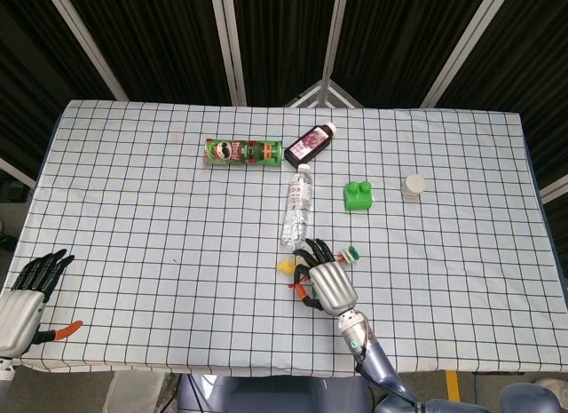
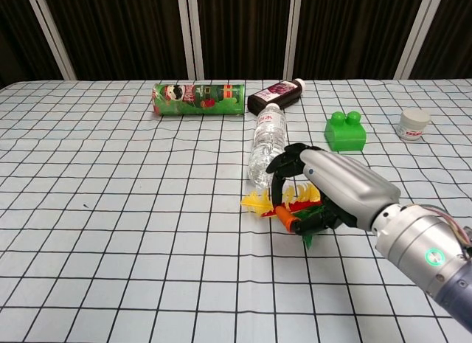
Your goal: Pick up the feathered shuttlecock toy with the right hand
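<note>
The feathered shuttlecock toy [image 2: 286,207] has yellow, red and green feathers and lies near the table's front centre, just below the water bottle. My right hand [image 2: 332,192] covers it from above, fingers curled round the feathers, which stick out to the left of the hand. In the head view the right hand [image 1: 330,284] hides most of the feathered shuttlecock toy [image 1: 289,266]; a green-white bit pokes out at its right. My left hand [image 1: 27,293] rests at the table's front-left corner with fingers apart, holding nothing.
A clear water bottle [image 2: 267,140] lies just behind the hand. Behind it are a green chip can [image 2: 199,98] and a dark bottle [image 2: 274,96]. A green brick [image 2: 344,131] and a white jar [image 2: 414,124] sit to the right. The orange piece by the left hand is its thumb.
</note>
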`<state>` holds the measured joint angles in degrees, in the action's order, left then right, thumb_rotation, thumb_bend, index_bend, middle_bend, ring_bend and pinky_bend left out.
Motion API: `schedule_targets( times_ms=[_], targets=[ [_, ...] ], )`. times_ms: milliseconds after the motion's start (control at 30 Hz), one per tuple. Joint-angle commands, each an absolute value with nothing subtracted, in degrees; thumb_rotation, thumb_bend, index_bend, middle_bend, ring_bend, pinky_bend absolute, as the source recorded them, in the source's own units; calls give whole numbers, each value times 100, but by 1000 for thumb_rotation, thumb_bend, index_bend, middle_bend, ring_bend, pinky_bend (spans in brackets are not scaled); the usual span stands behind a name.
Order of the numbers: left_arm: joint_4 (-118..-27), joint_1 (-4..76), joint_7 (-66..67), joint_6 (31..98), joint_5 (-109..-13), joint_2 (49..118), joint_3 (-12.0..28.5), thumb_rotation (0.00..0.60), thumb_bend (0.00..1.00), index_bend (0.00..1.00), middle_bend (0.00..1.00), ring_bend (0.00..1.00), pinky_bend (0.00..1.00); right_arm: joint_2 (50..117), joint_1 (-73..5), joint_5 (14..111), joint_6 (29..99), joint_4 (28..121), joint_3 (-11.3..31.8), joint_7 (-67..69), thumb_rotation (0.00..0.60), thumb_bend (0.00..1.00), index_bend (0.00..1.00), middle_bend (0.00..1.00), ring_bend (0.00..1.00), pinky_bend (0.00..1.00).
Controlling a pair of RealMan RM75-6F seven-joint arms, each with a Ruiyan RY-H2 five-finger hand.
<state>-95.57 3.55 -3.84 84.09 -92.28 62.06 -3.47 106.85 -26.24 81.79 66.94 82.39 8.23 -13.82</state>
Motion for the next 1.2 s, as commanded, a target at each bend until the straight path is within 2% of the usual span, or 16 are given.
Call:
schedule_targets(
  times_ms=[33,367,500,900,967,1100,1200],
  targets=[
    [-9560,353,-378,8408,-9226,6204,-349,600,0,0,0,0,0,10543,-2623,8173,6744,8402,864,-1446,600,533,642,246,0,0],
    [-9567,349,-366,8408,-9209,6206,-345,600,0,0,0,0,0,9831,-2629,8108,6898,9030,1135,-1744,600,550,643,247,0,0],
    [-9571,347,-370,8410,-9209,6204,-347,600,0,0,0,0,0,9340,-2607,7940,6942,9228,1371,-1855,600,550,643,247,0,0],
    [-9595,340,-326,8397,-9194,6205,-354,600,0,0,0,0,0,8150,-2434,7169,6978,9309,1935,-1752,600,551,629,248,0,0],
    [-9602,339,-311,8396,-9192,6209,-354,600,0,0,0,0,0,7997,-2379,7047,6970,9342,1946,-1720,600,551,557,248,0,0],
    [-9613,335,-282,8398,-9195,6216,-357,600,0,0,0,0,0,7771,-2324,6947,6938,9433,1873,-1809,600,552,226,180,0,0],
    [-9619,330,-264,8403,-9197,6221,-360,600,0,0,0,0,0,7662,-2282,6927,6997,9562,1827,-1862,600,523,42,110,0,0]
  ],
)
